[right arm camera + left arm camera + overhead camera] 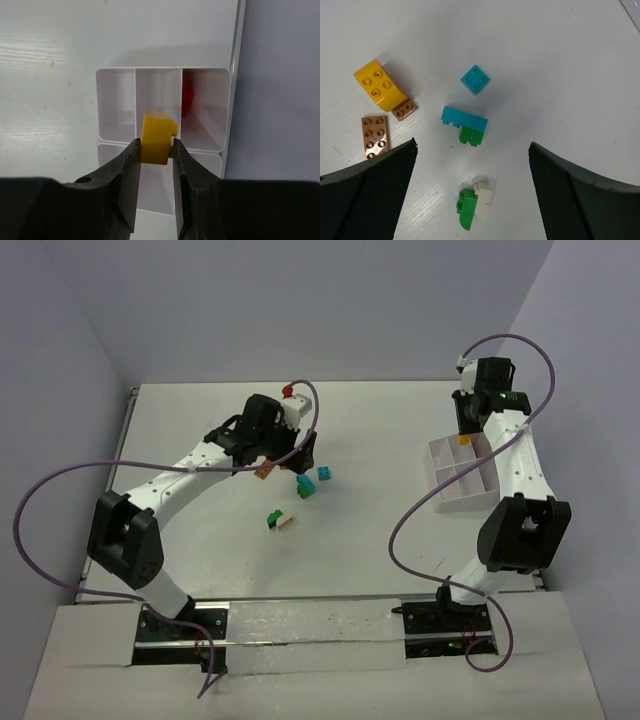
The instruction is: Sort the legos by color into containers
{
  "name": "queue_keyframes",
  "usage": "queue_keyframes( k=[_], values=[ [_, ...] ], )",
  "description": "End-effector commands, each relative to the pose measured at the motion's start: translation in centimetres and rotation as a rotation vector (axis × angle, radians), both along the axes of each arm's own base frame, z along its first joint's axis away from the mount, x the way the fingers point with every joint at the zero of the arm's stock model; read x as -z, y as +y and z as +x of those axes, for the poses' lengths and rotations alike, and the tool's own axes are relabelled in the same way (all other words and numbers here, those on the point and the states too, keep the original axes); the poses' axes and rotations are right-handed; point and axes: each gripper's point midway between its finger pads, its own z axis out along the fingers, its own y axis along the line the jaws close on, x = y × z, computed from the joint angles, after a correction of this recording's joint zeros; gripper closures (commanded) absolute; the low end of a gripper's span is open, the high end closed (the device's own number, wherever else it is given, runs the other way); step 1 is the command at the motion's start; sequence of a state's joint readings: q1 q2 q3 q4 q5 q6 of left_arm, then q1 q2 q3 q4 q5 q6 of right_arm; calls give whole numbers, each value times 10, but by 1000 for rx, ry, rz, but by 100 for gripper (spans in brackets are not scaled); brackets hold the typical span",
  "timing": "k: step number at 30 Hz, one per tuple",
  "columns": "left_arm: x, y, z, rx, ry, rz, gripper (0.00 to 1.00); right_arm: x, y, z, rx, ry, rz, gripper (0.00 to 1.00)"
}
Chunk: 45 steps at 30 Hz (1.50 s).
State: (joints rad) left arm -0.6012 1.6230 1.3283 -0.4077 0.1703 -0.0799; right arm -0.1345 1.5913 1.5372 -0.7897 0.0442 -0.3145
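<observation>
My right gripper [156, 150] is shut on a yellow lego [156, 136] and holds it over the white compartment tray [165, 71]; a red piece [186, 100] lies in the tray's far right compartment. The top view shows this gripper [465, 436] above the tray [440, 502]. My left gripper [472, 147] is open and empty above loose legos: a yellow brick [377, 85], two brown bricks [376, 136], a teal square [475, 79], a teal plate [464, 117] on a green brick [471, 136], and a green half-round [466, 210] beside a white piece [484, 200].
The loose legos lie mid-table in the top view, under and just right of my left gripper [303, 462]: teal [324, 474], green and white [279, 521]. The tray sits near the table's right edge, next to the grey wall [280, 100].
</observation>
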Motion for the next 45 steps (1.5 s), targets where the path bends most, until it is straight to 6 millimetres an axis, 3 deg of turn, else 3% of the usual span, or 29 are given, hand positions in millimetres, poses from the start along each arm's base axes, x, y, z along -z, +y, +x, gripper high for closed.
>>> queue_keyframes(
  k=[1,13,25,29,32,35,36,39,41,42,44,45],
  values=[
    [-29,-1,23,-98,-57,-45,1,-4,-16,16,28,-24,-61,100],
    [-12,13,47,-269,-20,6,1,20,-23,25,32,17,-92,100],
    [-2,24,58,-314,20,13,1,34,-23,23,18,49,-95,90],
    [0,27,60,-318,35,13,1,37,-22,23,17,55,-93,67],
    [0,30,61,-329,35,9,1,36,-22,23,20,56,-92,39],
    [1,36,63,-347,43,2,1,29,-18,21,19,43,-77,24],
    [0,39,64,-356,43,-1,1,25,-13,20,13,34,-68,16],
    [-4,48,68,-377,49,-20,1,6,11,21,-16,-10,-31,10],
    [-13,60,73,-403,43,-52,1,-15,43,22,-54,-66,16,0],
    [-19,65,73,-412,39,-75,1,-20,60,23,-57,-89,47,0],
    [-34,77,74,-438,14,-120,1,-31,110,24,-79,-151,127,0],
    [-44,87,77,-465,-13,-144,1,-33,151,24,-104,-178,171,0]
  ],
)
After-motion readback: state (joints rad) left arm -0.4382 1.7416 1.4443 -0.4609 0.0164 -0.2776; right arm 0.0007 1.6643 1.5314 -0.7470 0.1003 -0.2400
